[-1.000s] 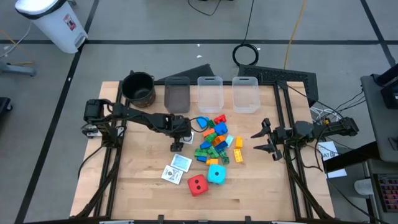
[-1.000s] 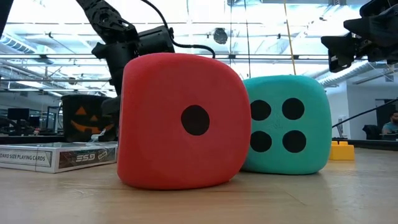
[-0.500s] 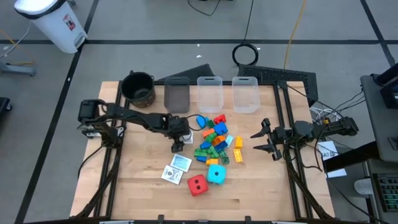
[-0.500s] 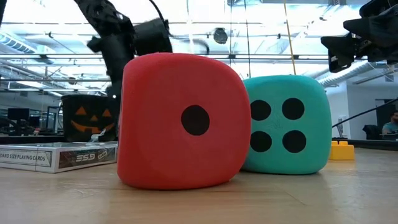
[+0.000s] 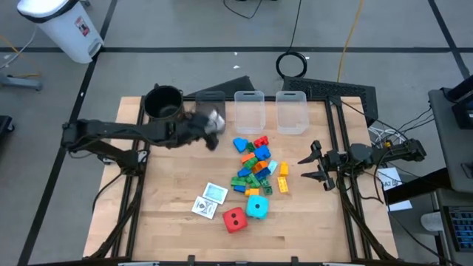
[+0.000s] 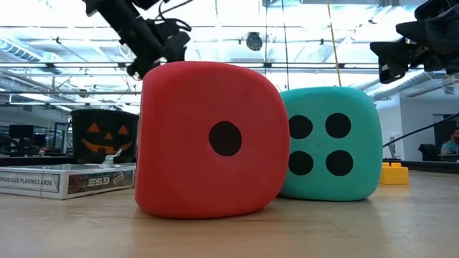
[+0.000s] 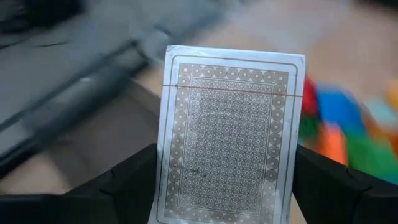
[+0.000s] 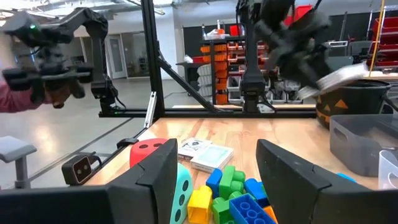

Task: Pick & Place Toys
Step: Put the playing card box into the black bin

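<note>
L pincer (image 7: 227, 186) grips a card box (image 7: 229, 134) w/ a patterned back, held up in the air near the black pot (image 5: 164, 103) and the grey bin (image 5: 210, 111). R pincer (image 5: 309, 167) hangs open, holding nothing, at the surface's (image 5: 310, 222) right edge. Brick pile (image 5: 255, 164) sits mid surface. In front of it: red cube (image 5: 234, 219) touching cyan cube (image 5: 258, 206), 2 more card boxes (image 5: 210, 200) just beside.

Overhead view evenly lit, w/ soft, short shadows under the bricks (image 5: 255, 164); left gripper (image 5: 209, 122) smeared by motion blur. Low view was backlit by bright ceiling windows, red cube (image 6: 213, 137) sharp. Left wrist view: card pack (image 7: 229, 134) sharp, bkgd streaked w/ blur.
</note>
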Controlling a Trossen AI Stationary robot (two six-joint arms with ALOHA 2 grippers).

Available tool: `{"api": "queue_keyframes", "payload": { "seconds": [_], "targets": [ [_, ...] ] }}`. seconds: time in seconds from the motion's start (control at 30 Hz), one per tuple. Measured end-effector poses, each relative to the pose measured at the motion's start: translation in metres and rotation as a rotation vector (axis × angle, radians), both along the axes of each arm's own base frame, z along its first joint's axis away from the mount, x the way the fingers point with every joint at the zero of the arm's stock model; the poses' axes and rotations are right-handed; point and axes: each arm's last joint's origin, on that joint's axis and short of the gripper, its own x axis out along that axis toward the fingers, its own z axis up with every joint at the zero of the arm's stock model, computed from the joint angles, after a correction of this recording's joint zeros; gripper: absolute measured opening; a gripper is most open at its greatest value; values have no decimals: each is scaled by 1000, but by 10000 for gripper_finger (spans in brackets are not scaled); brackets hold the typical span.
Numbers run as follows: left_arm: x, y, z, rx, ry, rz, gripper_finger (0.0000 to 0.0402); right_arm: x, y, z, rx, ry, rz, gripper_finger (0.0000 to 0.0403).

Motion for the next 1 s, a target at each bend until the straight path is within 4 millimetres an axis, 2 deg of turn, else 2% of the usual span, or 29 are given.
{"api": "queue_keyframes", "payload": {
  "seconds": [0.13,0.23,0.57,1.0],
  "targets": [
    [-6,24,7,-36,-107,136,306,0,0,0,-1,4,0,187],
    [-5,41,5,-56,-146,196,306,0,0,0,-1,5,0,187],
    [5,85,-36,-132,-79,322,306,0,0,-1,-1,6,0,187],
    [14,104,-81,-195,38,363,306,0,0,-1,-1,6,0,188]
  ]
}}
